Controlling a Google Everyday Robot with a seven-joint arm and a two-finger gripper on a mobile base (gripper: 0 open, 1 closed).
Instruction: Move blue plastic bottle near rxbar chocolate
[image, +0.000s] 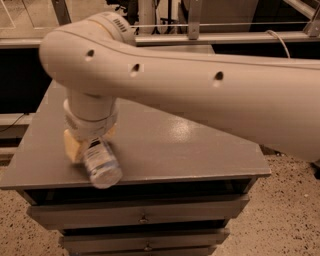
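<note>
I see the gripper low over the front-left part of the grey worktop, directly under the thick white wrist of the arm; the arm comes in from the right and covers a large part of the view. The fingers are yellowish, and they are closing on the blue plastic bottle; the left one presses on the side of the bottle, and the other one is mostly hidden behind the wrist. The bottle is tilted, with its round clear base turned toward the camera and a little to the right, while its upper end goes up between the fingers; its label with dark text shows on the side. The base of the bottle is just at the front edge of the worktop, near the left corner; I cannot tell if it touches the surface there. Under the worktop there are grey drawers with small knobs; the cabinet stands on a speckled floor.
</note>
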